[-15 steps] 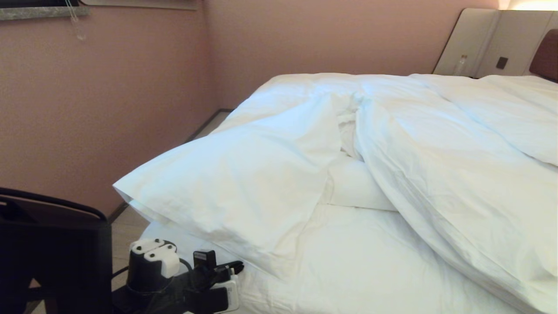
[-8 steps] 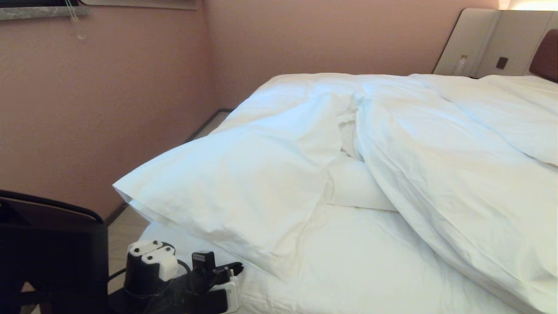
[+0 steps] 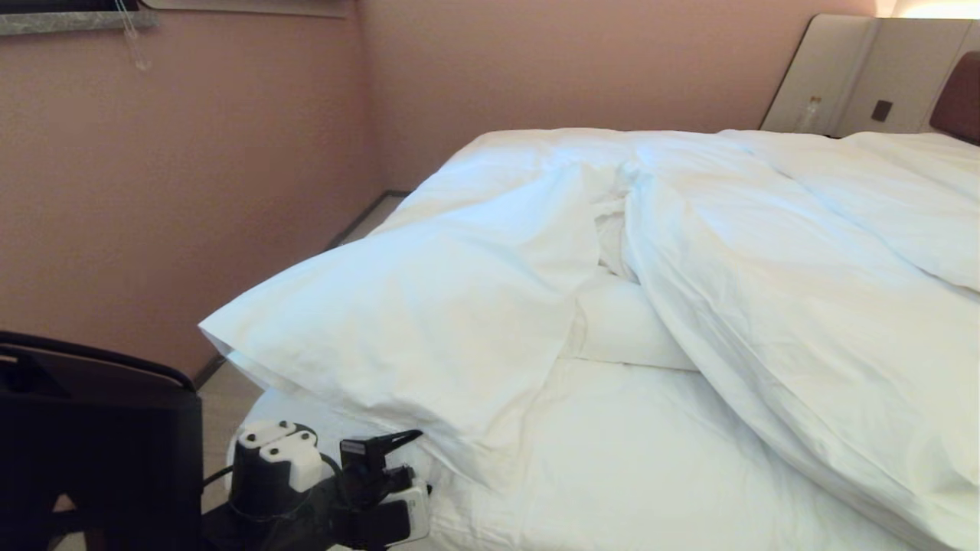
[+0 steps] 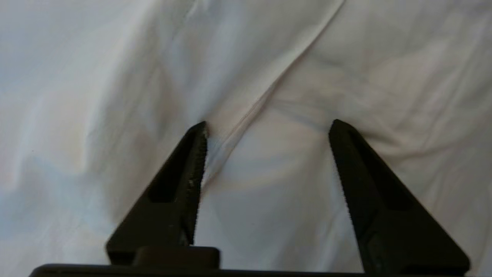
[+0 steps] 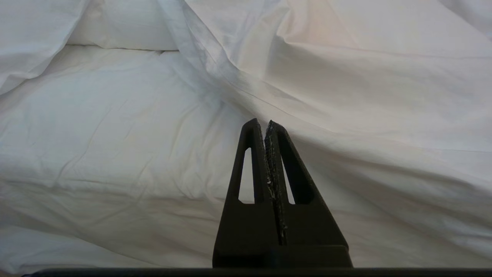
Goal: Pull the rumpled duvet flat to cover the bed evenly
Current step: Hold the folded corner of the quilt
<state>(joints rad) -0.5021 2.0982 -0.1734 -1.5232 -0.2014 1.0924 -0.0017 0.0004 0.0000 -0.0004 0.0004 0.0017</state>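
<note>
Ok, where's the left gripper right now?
In the head view the left gripper sits at the bottom left, at the near corner of the bed, just under the duvet's overhanging corner; its wrist view shows its open jaws against white cloth.

No writing, label, brand, number or sign can be read anywhere in these views.

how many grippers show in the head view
1. Only the left gripper, open, low at the bed's near left corner by the duvet edge. The right gripper shows only in its wrist view, shut.
</note>
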